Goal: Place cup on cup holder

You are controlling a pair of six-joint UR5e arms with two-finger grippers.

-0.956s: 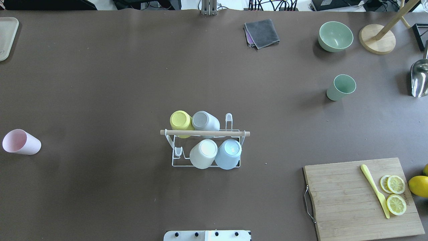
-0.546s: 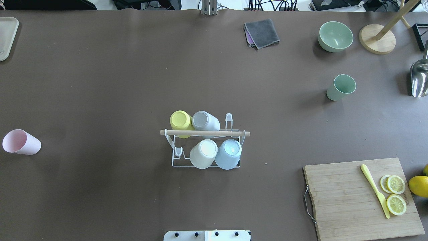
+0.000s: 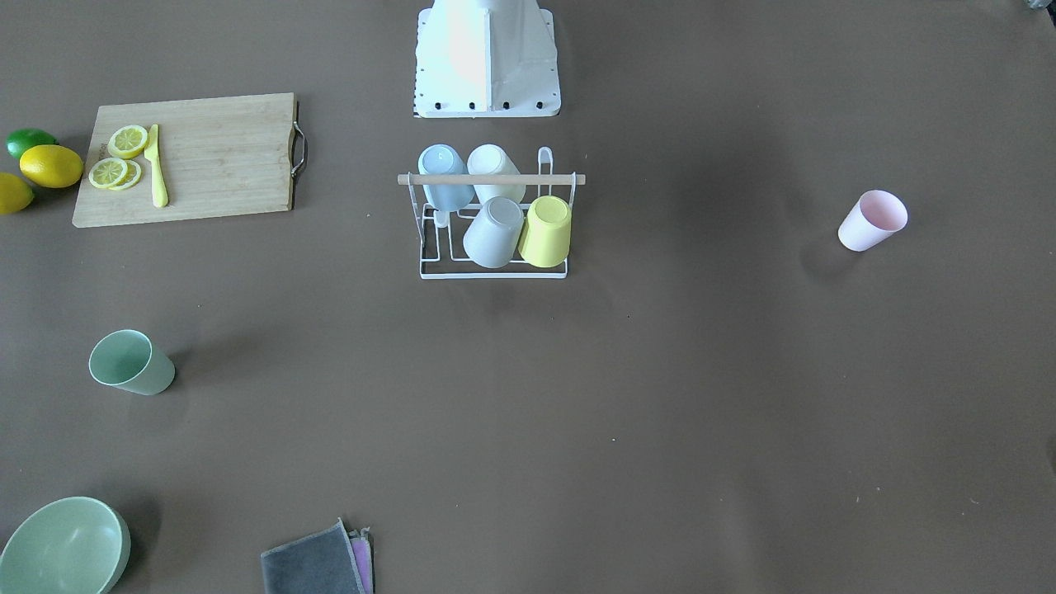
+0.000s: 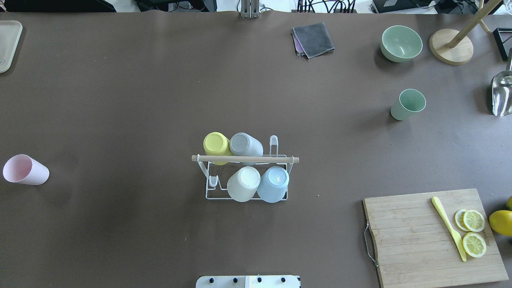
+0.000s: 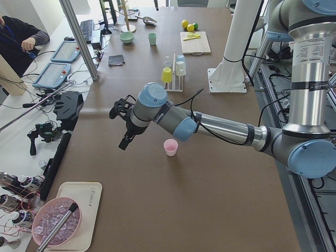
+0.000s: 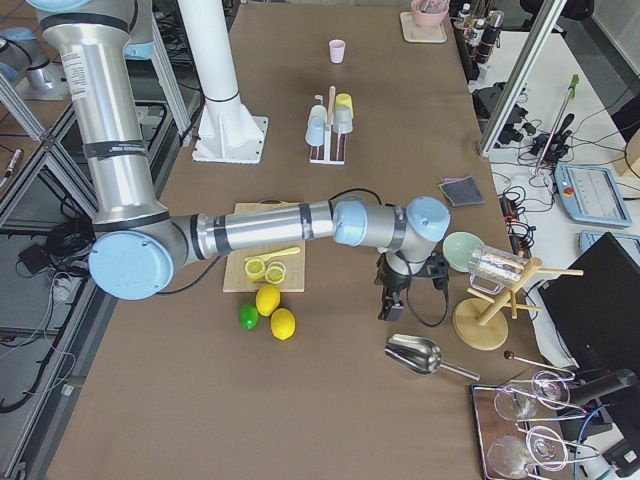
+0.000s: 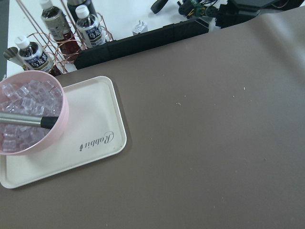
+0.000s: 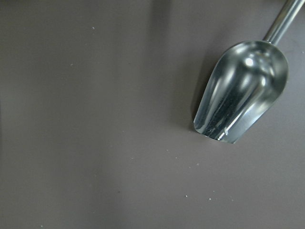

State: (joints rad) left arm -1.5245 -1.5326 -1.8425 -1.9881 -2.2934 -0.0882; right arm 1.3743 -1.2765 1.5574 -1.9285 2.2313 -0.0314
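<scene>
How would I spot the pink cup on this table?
Find the white wire cup holder at the table's middle, then look far toward the robot's left. The pink cup stands there alone, mouth up; the only other loose cup is green.

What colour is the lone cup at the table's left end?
Pale pink. That plastic cup shows best in the overhead exterior view.
</scene>
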